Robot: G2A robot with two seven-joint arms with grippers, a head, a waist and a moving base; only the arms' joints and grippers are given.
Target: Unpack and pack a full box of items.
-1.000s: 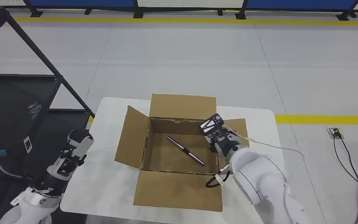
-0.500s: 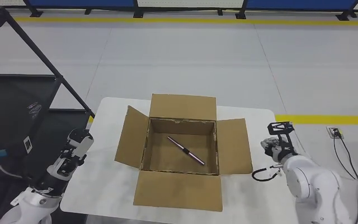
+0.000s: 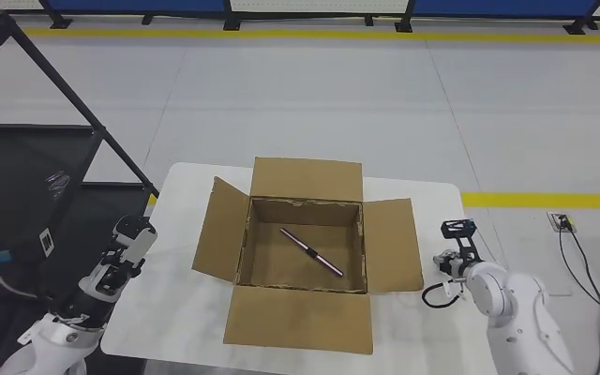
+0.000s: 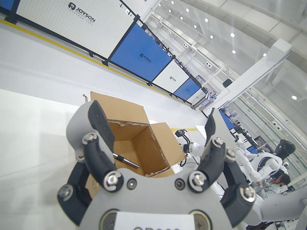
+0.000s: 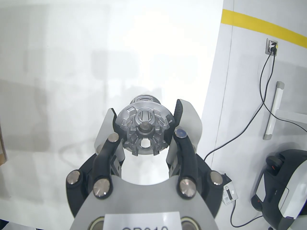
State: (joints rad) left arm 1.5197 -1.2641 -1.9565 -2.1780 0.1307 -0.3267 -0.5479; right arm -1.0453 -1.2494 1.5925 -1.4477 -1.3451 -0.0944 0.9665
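Right end effector [image 5: 146, 113] is closed on a grey cast-metal hub with a toothed flange [image 5: 144, 126], its pads bearing on opposite sides of the flange. It hangs above bare white bench [image 5: 72, 48] near the bench's edge, beside but apart from the outer flap of the open brown cardboard box [image 3: 307, 178]. Judgement: an unpacking step, with the hub held over free surface ready for set-down. A slim dark rod [image 3: 311, 251] lies diagonally on the box floor, not yet removed. Left end effector [image 4: 153, 113] is spread wide and holds nothing. It sits at the opposite bench edge, presumably parked clear of the box.
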